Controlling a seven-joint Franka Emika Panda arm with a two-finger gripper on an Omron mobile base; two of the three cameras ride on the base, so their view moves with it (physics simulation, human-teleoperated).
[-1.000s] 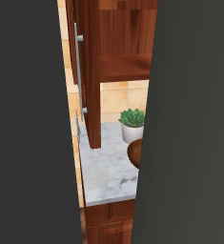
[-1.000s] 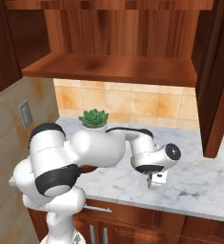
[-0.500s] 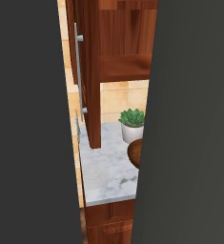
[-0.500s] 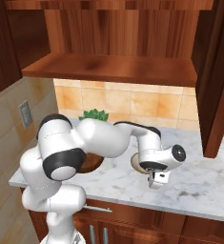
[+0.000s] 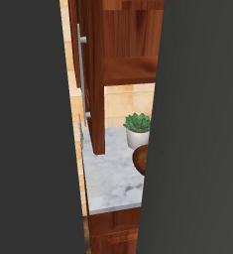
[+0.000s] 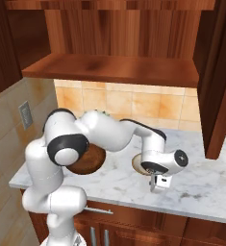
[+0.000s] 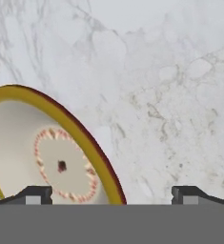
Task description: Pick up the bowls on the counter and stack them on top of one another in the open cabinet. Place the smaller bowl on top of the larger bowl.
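The gripper (image 7: 111,194) hung low over the marble tabletop (image 7: 170,95), its fingers spread wide with nothing between them. A bowl (image 7: 46,157) with a cream inside, a yellow rim and a ring of red marks sat on the tabletop partly under the left fingertip (image 7: 35,194). From the right base, that bowl (image 6: 137,163) lay just behind the hand, and a larger dark bowl (image 6: 88,161) sat beside the arm's shoulder. The open cabinet's shelf (image 6: 114,69) stood above. A succulent pot (image 5: 138,130) stood near the wall.
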